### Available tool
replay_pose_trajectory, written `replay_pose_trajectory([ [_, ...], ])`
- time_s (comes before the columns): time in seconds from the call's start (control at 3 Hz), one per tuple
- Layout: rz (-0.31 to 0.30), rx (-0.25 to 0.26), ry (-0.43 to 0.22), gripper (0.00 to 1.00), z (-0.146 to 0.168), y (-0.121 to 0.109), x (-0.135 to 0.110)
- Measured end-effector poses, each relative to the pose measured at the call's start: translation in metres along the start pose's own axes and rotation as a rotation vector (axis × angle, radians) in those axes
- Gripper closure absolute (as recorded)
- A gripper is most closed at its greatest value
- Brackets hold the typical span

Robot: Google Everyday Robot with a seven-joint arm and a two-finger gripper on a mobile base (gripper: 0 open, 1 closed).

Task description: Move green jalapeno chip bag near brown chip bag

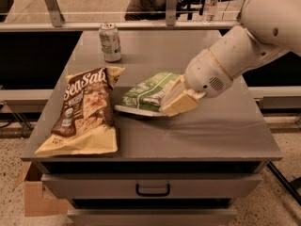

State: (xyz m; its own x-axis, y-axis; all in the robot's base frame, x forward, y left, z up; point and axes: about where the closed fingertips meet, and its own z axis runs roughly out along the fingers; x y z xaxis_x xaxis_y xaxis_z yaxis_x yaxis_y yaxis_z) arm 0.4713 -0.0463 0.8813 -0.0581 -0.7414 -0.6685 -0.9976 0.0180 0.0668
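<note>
The green jalapeno chip bag (146, 94) lies near the middle of the grey table, tilted, just right of the brown chip bag (86, 110). The brown chip bag lies flat at the table's front left, with "Sea Salt" lettering and pale yellow ends. My gripper (175, 100) comes in from the right on a white arm and is shut on the right end of the green bag. Its tan fingers (181, 102) cover that end of the bag. A narrow gap separates the two bags.
A green-and-silver drink can (110, 42) stands at the table's back left. The grey table (211, 135) has a drawer with a handle (153, 190) below its front edge. A cardboard box (35, 199) sits on the floor at the left. A railing runs behind the table.
</note>
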Motion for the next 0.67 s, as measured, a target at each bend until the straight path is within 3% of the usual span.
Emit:
replay_pose_trajectory([
  [0.33,-0.013,-0.043,-0.009,0.82,0.0,0.006,-0.012],
  [0.67,-0.025,-0.093,-0.025,0.58,-0.011,0.003,-0.016],
])
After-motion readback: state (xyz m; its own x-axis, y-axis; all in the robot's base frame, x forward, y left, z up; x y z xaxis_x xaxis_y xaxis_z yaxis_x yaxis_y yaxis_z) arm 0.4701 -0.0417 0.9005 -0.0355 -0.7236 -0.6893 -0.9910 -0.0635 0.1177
